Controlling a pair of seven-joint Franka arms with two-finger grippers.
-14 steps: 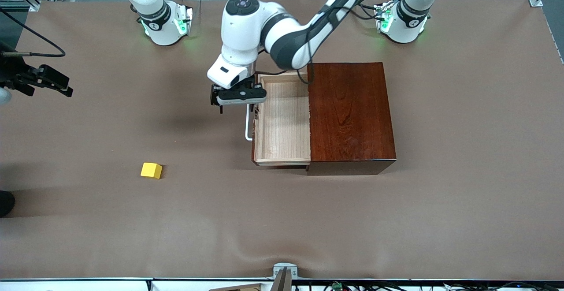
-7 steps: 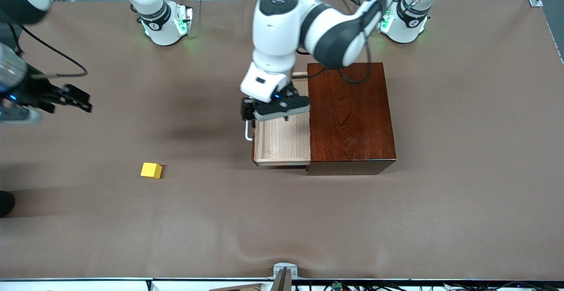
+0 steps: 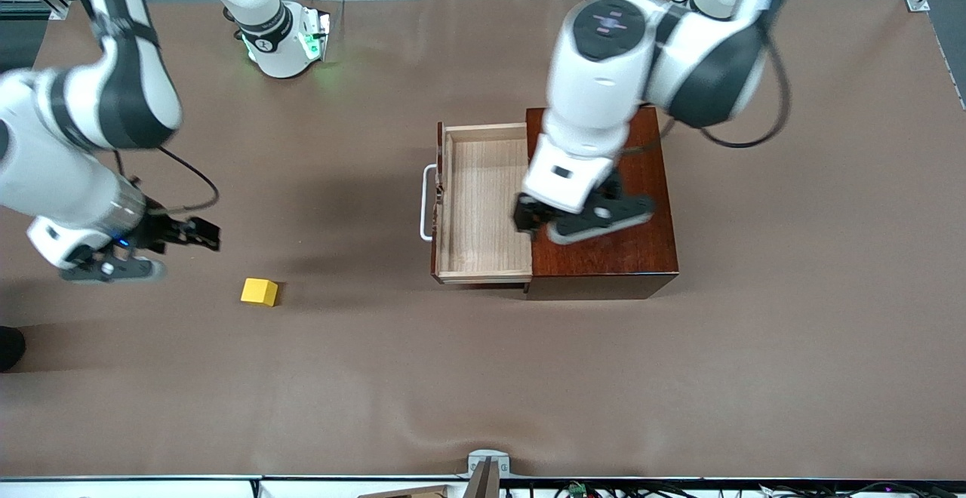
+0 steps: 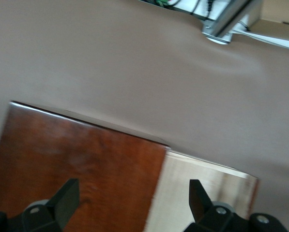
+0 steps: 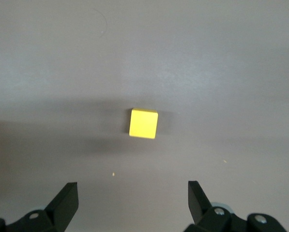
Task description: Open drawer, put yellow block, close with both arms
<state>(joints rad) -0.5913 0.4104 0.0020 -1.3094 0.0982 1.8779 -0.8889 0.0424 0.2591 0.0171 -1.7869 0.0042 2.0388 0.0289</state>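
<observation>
The drawer stands pulled out of the dark wooden box, its pale tray bare and its white handle toward the right arm's end. My left gripper hangs open over the seam between box top and drawer tray, holding nothing. The yellow block lies on the table, nearer the front camera than the drawer. My right gripper is open over bare table beside the block. In the right wrist view the yellow block lies ahead of the gripper, outside its fingers.
The two arm bases stand along the table's edge farthest from the front camera. A metal bracket sits at the edge nearest that camera. Brown table covering spreads between block, box and that edge.
The left gripper has swung away from the drawer handle, across the tray, to the box's edge. The right arm has come in from the table's end toward the yellow block. The drawer stays open.
</observation>
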